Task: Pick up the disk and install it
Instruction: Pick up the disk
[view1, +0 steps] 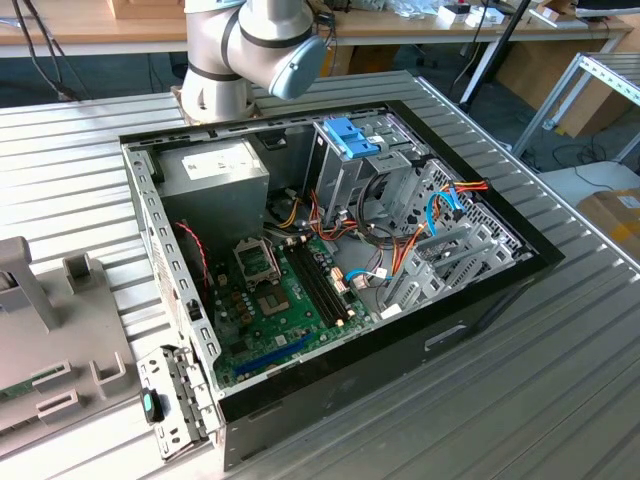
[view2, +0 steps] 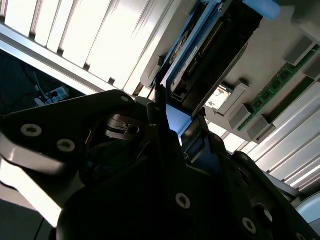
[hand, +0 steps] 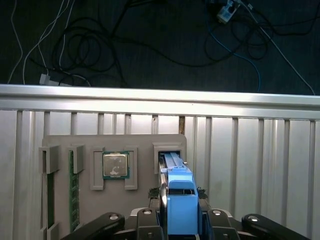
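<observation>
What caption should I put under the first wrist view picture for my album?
The gripper is at the disk, which stands in a grey holder beside a square chip.

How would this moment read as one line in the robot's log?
stage: pick-up | end effector: straddling the disk | disk: upright in slot of grey holder tray | computer case: open

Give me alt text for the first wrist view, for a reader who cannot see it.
The gripper is closed on the blue-framed disk, which stands on edge in a slot of a grey holder. The holder also carries a processor chip and a memory stick, and sits on a ribbed metal table.
</observation>
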